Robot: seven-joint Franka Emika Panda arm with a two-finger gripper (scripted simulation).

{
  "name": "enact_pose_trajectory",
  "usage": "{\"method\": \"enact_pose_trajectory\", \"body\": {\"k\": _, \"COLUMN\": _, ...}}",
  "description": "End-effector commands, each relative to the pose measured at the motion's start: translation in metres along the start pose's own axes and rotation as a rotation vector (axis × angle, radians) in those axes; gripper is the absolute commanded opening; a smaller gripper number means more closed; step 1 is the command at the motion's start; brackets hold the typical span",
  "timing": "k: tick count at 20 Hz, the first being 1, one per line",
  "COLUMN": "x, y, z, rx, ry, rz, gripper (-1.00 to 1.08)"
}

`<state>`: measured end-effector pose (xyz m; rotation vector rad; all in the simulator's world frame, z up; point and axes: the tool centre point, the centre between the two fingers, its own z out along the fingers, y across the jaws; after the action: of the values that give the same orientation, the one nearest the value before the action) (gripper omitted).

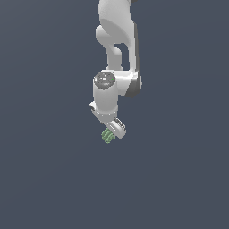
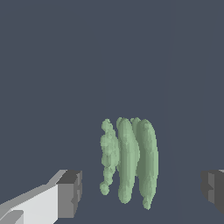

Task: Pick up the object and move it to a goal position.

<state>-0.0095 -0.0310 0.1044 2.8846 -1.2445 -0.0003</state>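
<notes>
The object is a small matte green cluster of curved lobes (image 2: 129, 159). In the wrist view it lies between my two fingertips, with a clear gap on each side. One grey pad (image 2: 70, 194) and the other pad (image 2: 213, 188) stand wide apart. My gripper (image 2: 142, 192) is open and touches nothing. In the exterior view the white gripper (image 1: 109, 132) hangs directly over the object (image 1: 107, 136), whose green lobes peek out under the hand; only its upper part is hidden by the hand.
The dark grey-blue surface (image 1: 53, 179) fills both views. The white arm (image 1: 116, 40) comes down from the top of the exterior view. No other objects show.
</notes>
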Motion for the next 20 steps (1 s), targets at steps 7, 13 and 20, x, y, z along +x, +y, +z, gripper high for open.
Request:
{"method": "enact_pose_trajectory", "body": {"k": 7, "x": 0.000, "y": 0.001, "z": 0.024, "rx": 0.000, "ry": 0.000, "rz": 0.003, "gripper": 1.00}}
{"method": "enact_pose_trajectory", "body": {"k": 13, "x": 0.000, "y": 0.001, "z": 0.048, "rx": 0.000, "ry": 0.000, "rz": 0.005, "gripper": 1.00}}
{"method": "enact_pose_trajectory", "body": {"k": 20, "x": 0.000, "y": 0.000, "z": 0.050, "rx": 0.000, "ry": 0.000, "rz": 0.005, "gripper": -1.00}}
